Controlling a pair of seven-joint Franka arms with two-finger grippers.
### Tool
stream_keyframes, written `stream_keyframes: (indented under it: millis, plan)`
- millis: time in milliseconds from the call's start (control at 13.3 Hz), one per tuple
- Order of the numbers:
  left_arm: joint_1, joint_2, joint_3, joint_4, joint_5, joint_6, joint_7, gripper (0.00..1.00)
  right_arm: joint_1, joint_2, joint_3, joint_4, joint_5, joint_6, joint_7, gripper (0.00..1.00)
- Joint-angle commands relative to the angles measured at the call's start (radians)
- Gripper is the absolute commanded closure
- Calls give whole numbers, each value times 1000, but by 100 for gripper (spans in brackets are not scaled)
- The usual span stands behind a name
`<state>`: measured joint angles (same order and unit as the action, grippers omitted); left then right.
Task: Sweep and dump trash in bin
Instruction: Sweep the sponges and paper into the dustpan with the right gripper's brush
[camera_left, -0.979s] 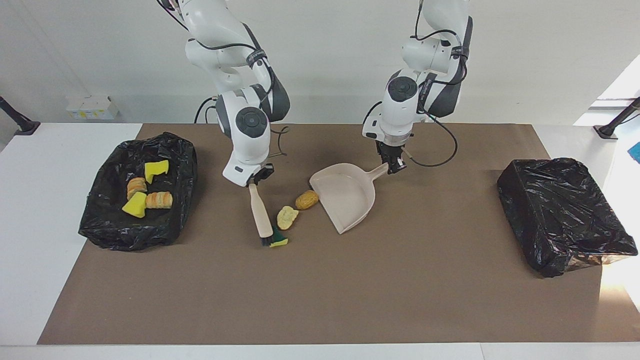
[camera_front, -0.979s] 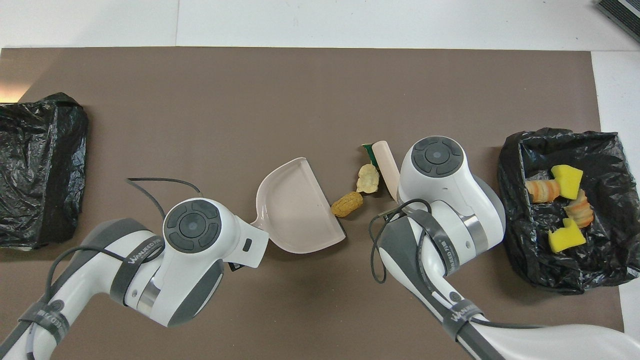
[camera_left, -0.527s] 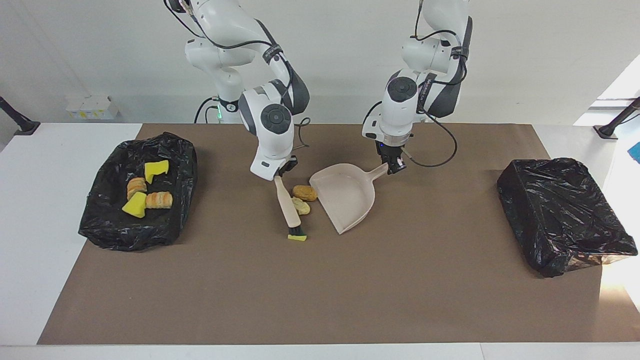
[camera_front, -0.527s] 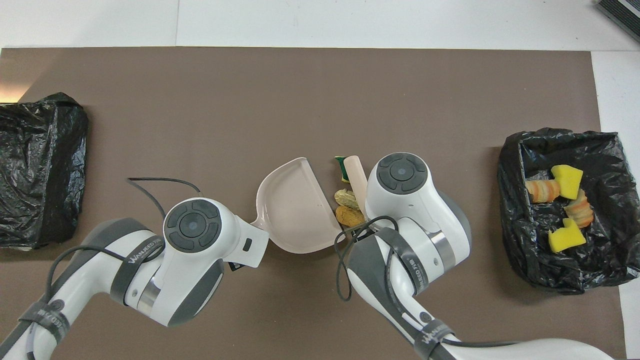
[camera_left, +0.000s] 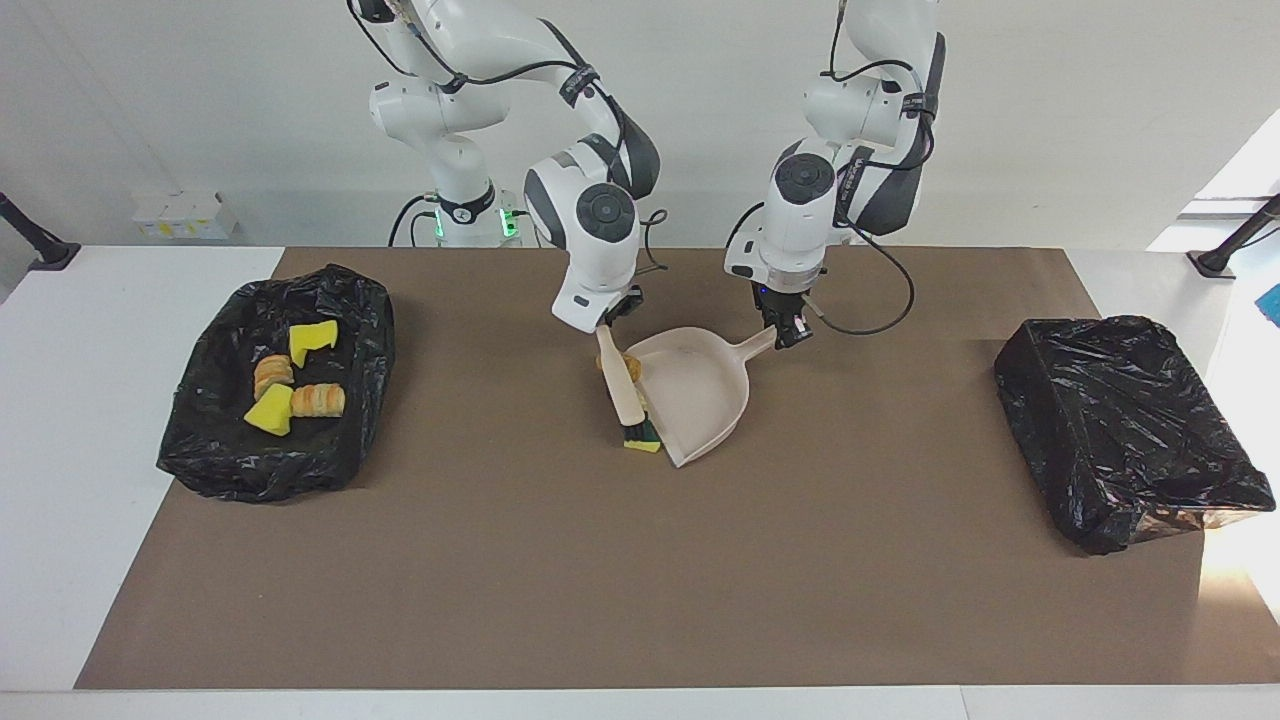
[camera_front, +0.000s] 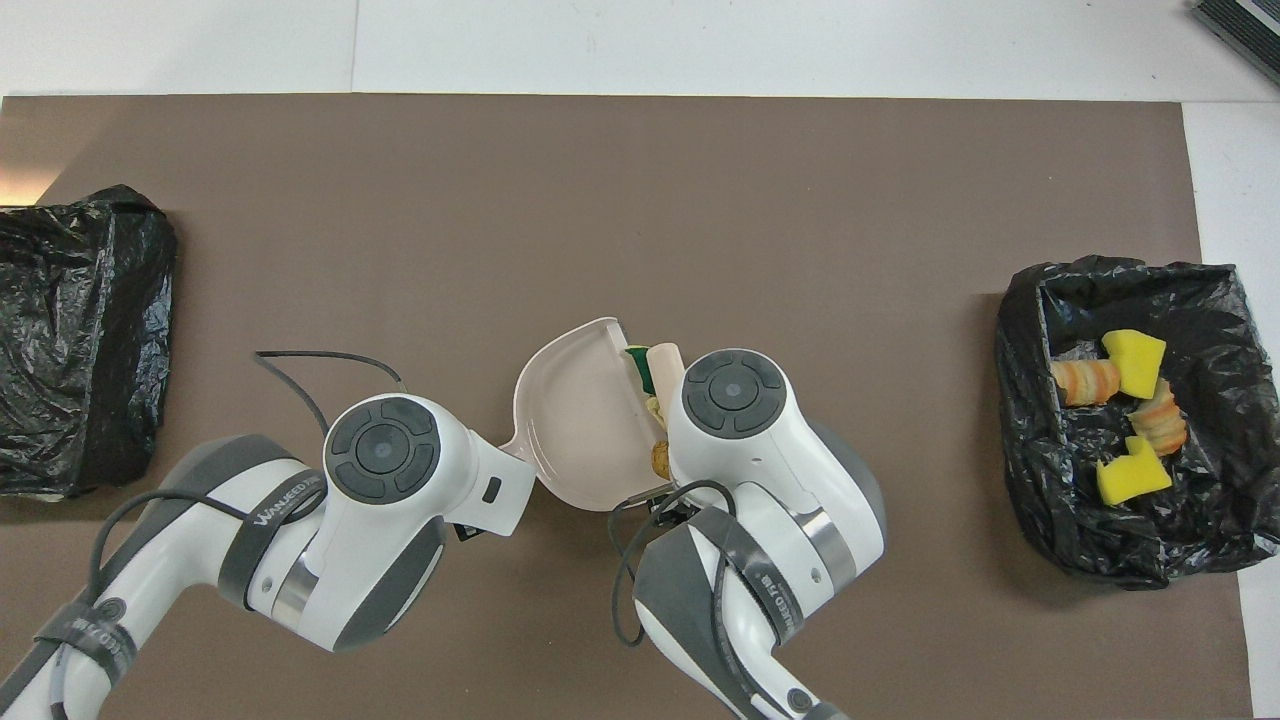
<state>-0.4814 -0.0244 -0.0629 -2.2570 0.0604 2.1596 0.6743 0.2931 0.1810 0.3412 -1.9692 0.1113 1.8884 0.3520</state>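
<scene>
My right gripper (camera_left: 607, 328) is shut on the beige hand brush (camera_left: 626, 388), whose green bristles with yellow tips are at the mouth of the beige dustpan (camera_left: 705, 390). A golden-brown chunk (camera_left: 632, 370) sits at the pan's mouth beside the brush handle. In the overhead view the bristles (camera_front: 637, 358), a pale chunk (camera_front: 655, 407) and the brown chunk (camera_front: 660, 460) lie along the pan's edge (camera_front: 580, 420). My left gripper (camera_left: 788, 335) is shut on the dustpan's handle. Both hands are hidden under their wrists in the overhead view.
A black-lined bin (camera_left: 200, 440) at the right arm's end of the table holds yellow sponge pieces (camera_left: 270, 412) and bread chunks (camera_left: 318, 400); it also shows in the overhead view (camera_front: 1030, 480). A closed black bag (camera_left: 1120, 425) lies at the left arm's end.
My right arm has swept the brush toward the dustpan, pushing both chunks up to the pan's mouth. The left gripper and dustpan have stayed put.
</scene>
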Motion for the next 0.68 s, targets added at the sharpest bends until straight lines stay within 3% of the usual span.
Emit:
stream_keyframes:
  millis: [0, 376, 602]
  plan:
    - [1, 6, 3, 1, -2, 52, 63, 100, -2, -17, 19, 7, 37, -25, 10, 100]
    - [15, 18, 2, 0, -13, 111, 70, 100, -2, -98, 24, 7, 166, -61, 18, 100]
    - [18, 20, 2, 1, -16, 124, 71, 100, -14, -118, 21, 6, 172, -77, 48, 100]
